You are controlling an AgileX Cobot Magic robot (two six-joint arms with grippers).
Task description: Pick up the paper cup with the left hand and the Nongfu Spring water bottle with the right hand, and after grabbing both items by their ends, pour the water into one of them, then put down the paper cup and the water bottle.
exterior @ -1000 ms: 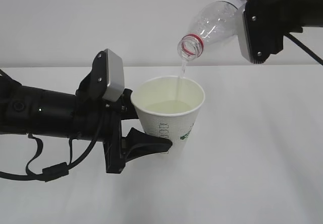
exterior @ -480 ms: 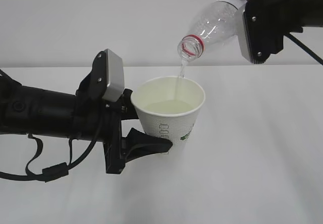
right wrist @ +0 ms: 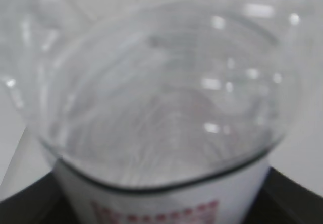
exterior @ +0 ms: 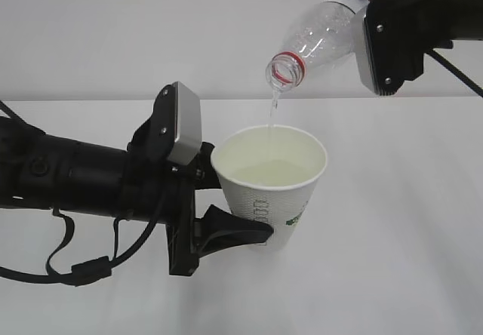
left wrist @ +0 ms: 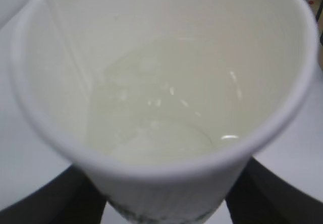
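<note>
While water (exterior: 272, 109) fell from the Nongfu Spring water bottle (exterior: 317, 41), the left hand (exterior: 226, 225) pinched the soft, heavier paper cup (exterior: 273, 192) low; the right hand (exterior: 389, 37) clamped the bottle's base.

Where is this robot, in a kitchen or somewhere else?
Probably a lab or test bench, not a kitchen: a bare white table, a plain white wall, and only a paper cup and a water bottle in view.

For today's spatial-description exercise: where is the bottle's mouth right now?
In the exterior view, the bottle is tilted at upper right in the right end effector; its mouth hangs above the cup, over the rim's middle, not touching.
</note>
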